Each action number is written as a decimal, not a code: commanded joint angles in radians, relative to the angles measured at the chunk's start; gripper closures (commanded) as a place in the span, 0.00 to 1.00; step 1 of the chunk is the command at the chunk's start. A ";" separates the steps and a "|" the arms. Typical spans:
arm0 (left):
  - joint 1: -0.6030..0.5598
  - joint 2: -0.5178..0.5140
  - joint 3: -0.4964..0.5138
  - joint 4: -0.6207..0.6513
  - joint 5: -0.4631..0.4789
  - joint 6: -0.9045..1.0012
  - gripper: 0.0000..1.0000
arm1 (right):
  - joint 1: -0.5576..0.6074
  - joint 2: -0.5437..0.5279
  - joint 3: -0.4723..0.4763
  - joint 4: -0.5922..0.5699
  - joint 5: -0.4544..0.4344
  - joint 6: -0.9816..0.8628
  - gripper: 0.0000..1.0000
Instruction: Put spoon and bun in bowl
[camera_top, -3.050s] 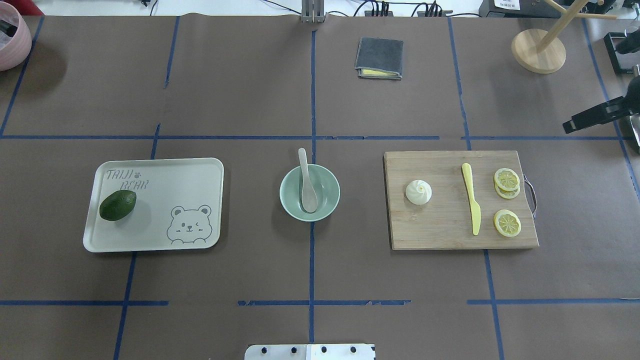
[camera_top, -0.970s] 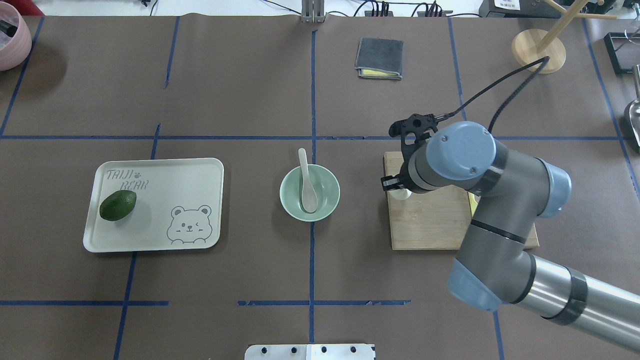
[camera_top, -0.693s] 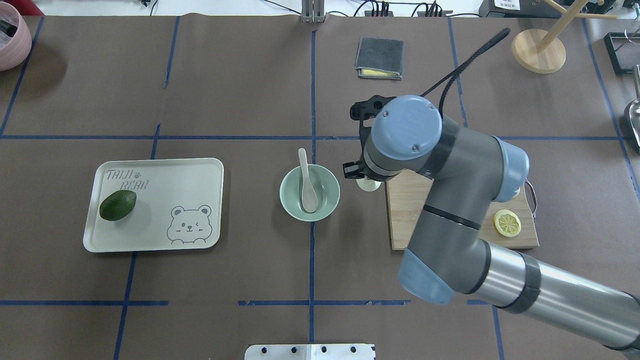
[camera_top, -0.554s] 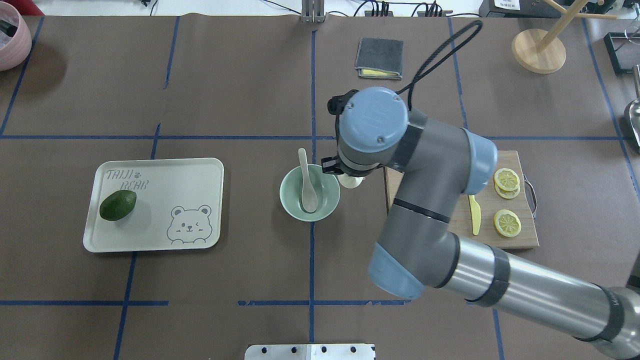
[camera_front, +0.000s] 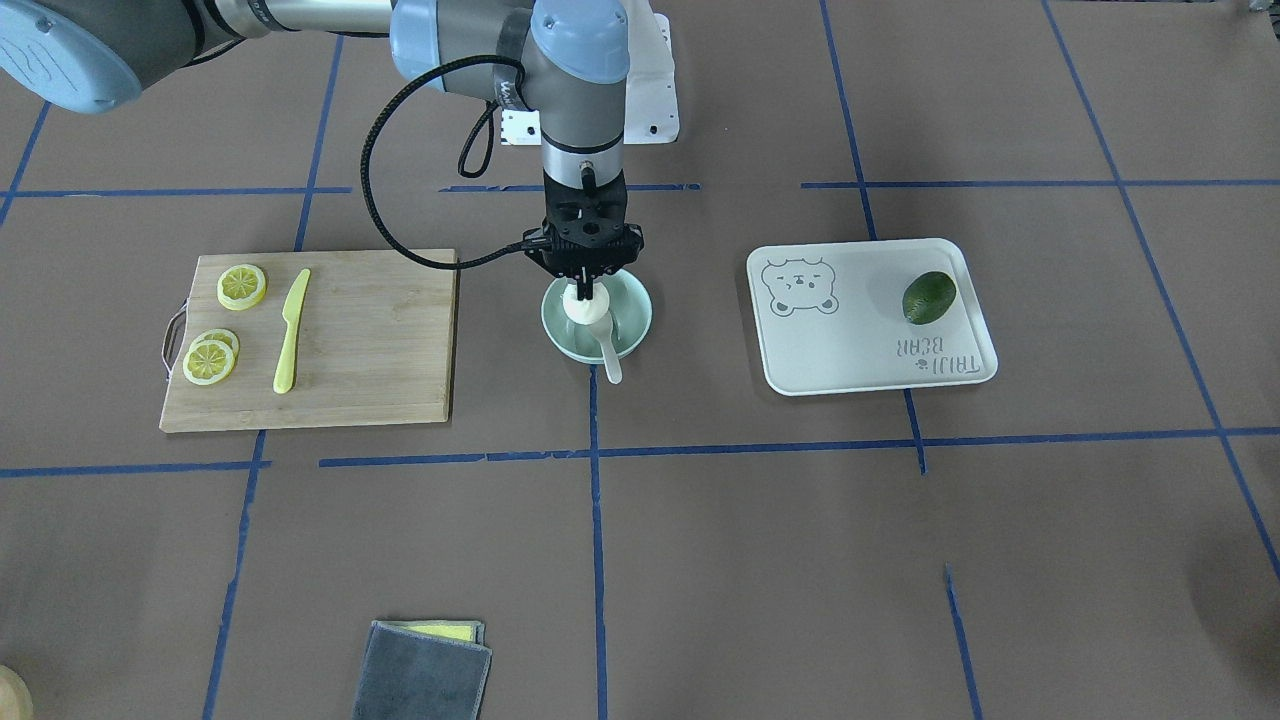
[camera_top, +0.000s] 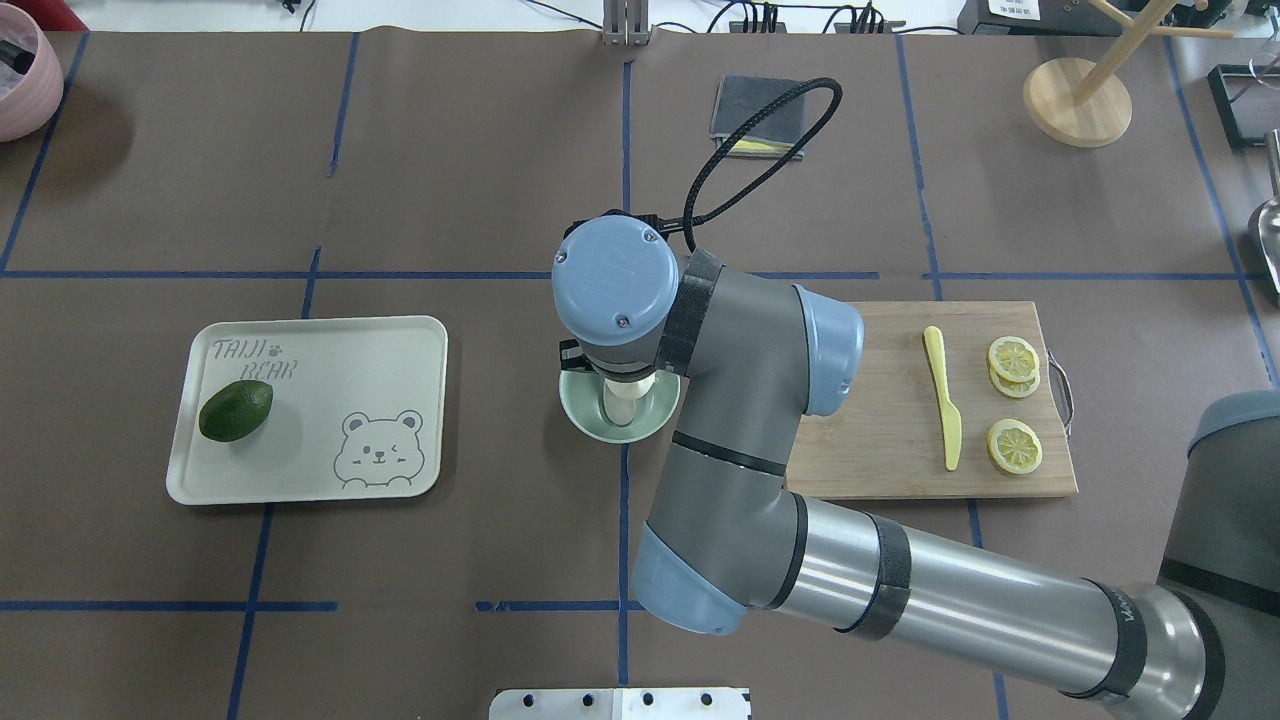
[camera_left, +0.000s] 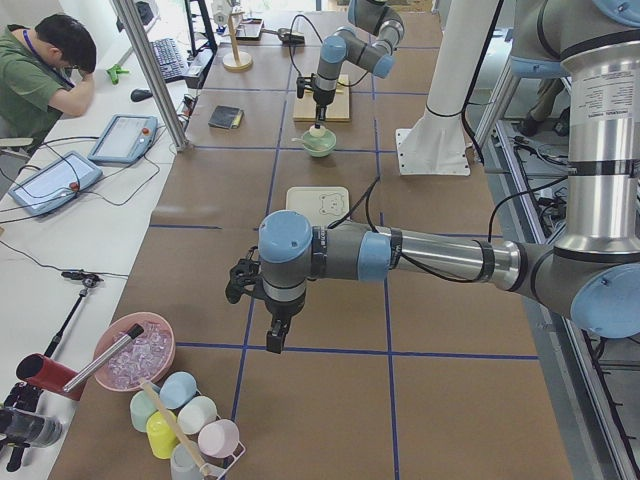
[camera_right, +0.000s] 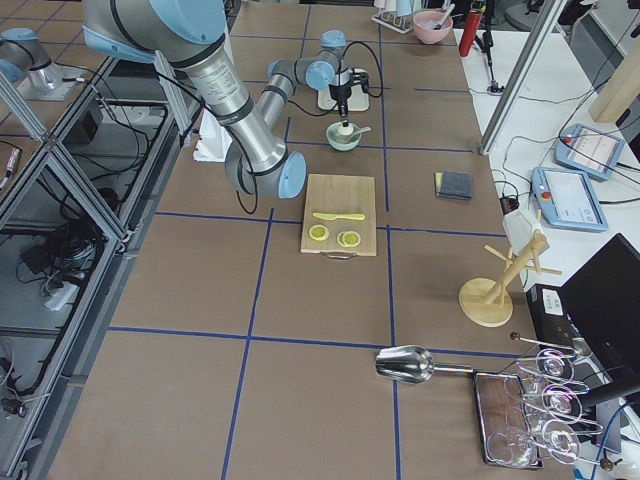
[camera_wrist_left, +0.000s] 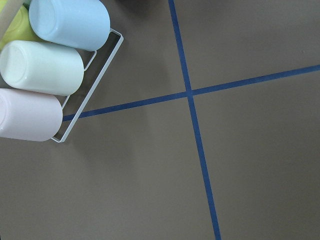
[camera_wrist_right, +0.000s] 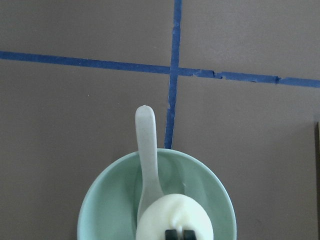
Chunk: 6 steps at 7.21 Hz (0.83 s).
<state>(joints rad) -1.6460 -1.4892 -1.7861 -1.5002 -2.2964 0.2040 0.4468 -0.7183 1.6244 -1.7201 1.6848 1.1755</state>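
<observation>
Right hand (camera_front: 583, 291) vertical over bowl (camera_front: 641, 318), gripping bun (camera_front: 583, 309), spoon (camera_front: 611, 366) beneath

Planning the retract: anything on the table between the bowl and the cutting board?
No. The front-facing view shows only bare brown table cover between the bowl and the cutting board. In the overhead view the right arm hangs above that stretch and hides it.

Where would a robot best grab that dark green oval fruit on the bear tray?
Probably across its narrow middle, straight down from above. The dark green oval fruit lies on its side on the off-white bear tray, long axis slanted, so a grip across the shorter width spans less.
</observation>
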 joint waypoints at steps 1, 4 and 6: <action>0.000 0.001 0.001 0.000 0.000 0.000 0.00 | -0.003 -0.004 0.012 0.002 -0.005 0.003 0.00; 0.002 0.000 0.005 0.000 0.002 0.003 0.00 | 0.059 -0.093 0.130 0.002 0.051 -0.049 0.00; 0.002 0.003 0.020 0.012 0.003 0.005 0.00 | 0.194 -0.159 0.160 0.004 0.192 -0.246 0.00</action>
<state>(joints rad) -1.6445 -1.4887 -1.7756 -1.4934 -2.2946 0.2077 0.5593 -0.8308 1.7629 -1.7176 1.7939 1.0479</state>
